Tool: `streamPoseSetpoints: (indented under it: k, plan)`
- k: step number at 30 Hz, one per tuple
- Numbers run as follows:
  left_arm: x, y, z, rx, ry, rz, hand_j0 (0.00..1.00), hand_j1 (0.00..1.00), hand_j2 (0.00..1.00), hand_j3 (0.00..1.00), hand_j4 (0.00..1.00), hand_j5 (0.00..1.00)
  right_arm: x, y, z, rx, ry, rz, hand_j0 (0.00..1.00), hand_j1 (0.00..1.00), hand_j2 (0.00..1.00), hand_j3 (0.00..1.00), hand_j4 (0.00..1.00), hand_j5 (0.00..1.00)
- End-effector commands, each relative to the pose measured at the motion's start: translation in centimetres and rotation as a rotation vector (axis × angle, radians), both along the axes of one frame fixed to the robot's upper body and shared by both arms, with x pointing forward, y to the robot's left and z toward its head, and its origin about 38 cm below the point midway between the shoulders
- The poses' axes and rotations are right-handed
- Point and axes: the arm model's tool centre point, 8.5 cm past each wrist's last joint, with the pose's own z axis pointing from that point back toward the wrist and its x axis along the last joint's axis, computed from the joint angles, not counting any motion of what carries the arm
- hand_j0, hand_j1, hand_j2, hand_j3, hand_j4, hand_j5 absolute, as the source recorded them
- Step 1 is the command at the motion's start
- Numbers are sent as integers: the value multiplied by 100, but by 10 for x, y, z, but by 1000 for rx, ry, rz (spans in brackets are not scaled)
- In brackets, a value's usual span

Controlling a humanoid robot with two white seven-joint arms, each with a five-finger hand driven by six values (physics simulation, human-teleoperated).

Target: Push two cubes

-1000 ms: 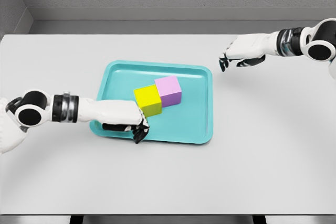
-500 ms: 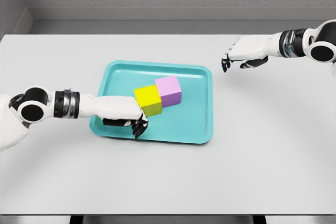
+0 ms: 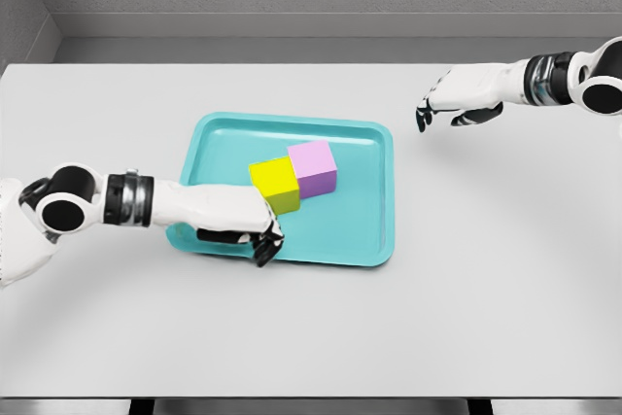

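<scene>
In the teal tray [image 3: 374, 191], yellow cube [image 3: 273, 184] touches pink cube [image 3: 313, 166].

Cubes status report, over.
Left robot hand open beside yellow cube. Purple cube touching it, both on tray. Right robot hand open, away.

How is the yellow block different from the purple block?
The yellow block sits nearer the robot and more to the left; the purple block sits farther back on the right. The left hand is right beside the yellow block, while the purple block has no hand near it. Both look the same size, touch each other, and rest on the teal tray.
</scene>
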Motion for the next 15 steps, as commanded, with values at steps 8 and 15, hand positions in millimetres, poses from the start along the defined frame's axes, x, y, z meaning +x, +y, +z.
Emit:
streamPoseSetpoints:
  k: [8,15]
  plan:
    - [2,-12,-3,-4,-8,-12,20,20,20,20,20,20,-1,-1,-2,4,4,-3,62,62,62,62,62,62]
    - [14,-8,-6,8,-11,23,20,20,20,20,20,20,-1,-1,-2,5,5,-4,62,62,62,62,62,62]
